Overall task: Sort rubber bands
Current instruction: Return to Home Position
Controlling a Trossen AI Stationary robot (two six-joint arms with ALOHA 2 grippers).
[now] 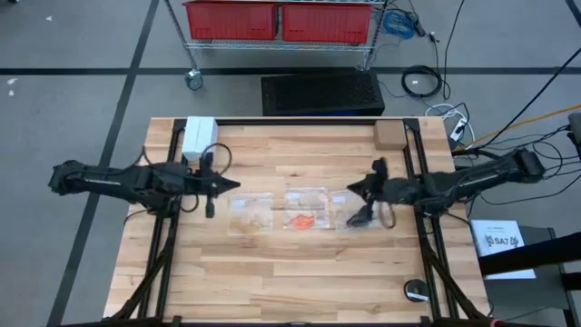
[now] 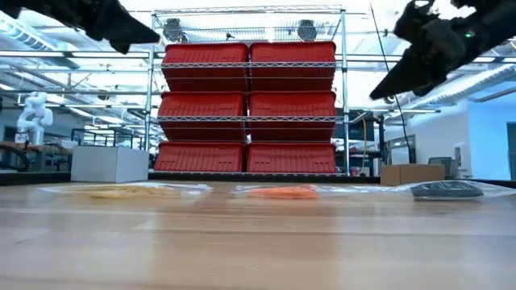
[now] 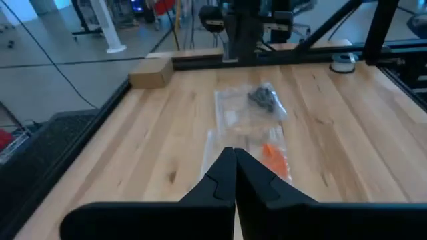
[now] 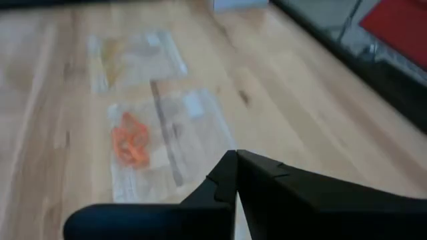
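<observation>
Three clear bags lie flat in a row at the table's middle. The left one [image 1: 249, 214] holds tan rubber bands [image 2: 121, 192], the middle one [image 1: 306, 211] orange bands [image 4: 129, 143], and the right one [image 3: 257, 107] black bands [image 2: 447, 190]. My left gripper [image 3: 235, 168] is shut and hangs in the air just left of the tan bag [image 1: 211, 195]. My right gripper [image 4: 237, 168] is shut and raised above the black-band bag [image 1: 363, 207]. In the low view both grippers are well above the tabletop.
A white box [image 1: 200, 136] sits at the far left corner and a brown cardboard box [image 1: 388, 134] at the far right. A small round black thing [image 1: 417, 291] lies near the right front corner. Bare wood [image 1: 290, 272] stretches along the near side.
</observation>
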